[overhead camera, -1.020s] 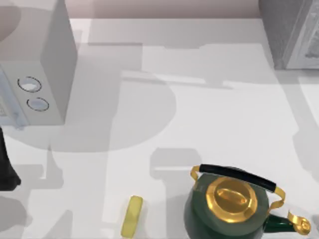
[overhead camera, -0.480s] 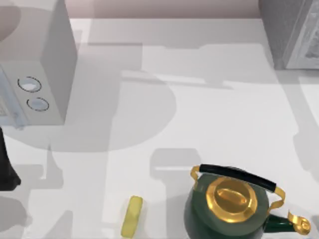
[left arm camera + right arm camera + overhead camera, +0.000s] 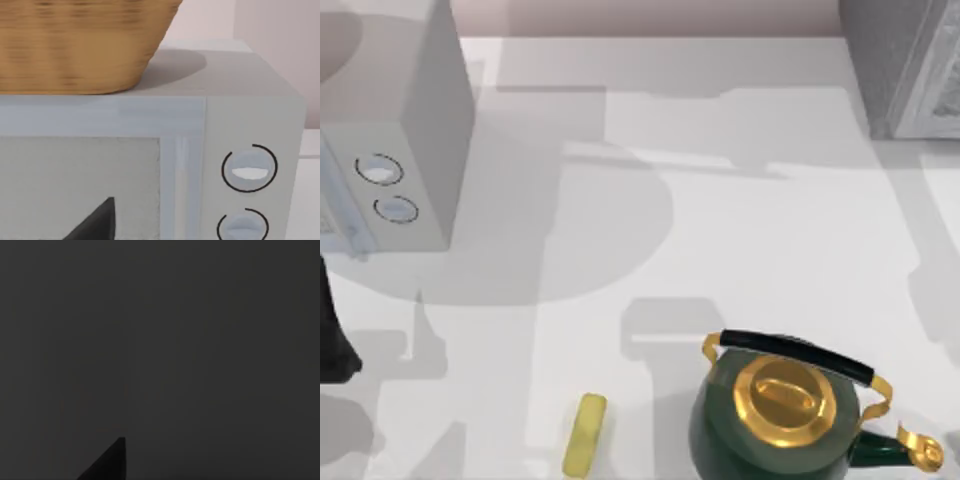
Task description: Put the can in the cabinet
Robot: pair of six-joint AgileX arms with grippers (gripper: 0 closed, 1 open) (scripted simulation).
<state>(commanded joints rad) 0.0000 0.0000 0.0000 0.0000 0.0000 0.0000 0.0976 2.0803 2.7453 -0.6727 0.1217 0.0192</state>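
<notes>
Yellow, short, round-edged cylinder (image 3: 585,434), which I take for the can, lies on its side at the white bench's (image 3: 740,250) near edge, just beside the dark green kettle with gold lid (image 3: 775,425) and well apart from the grey cabinet (image 3: 905,65) at far right. You still need a grasp across it. Your left pincer (image 3: 97,224) faces the white microwave (image 3: 250,115); you cannot tell if either pincer is apart or together. The right wrist view is dark. No writing reads
</notes>
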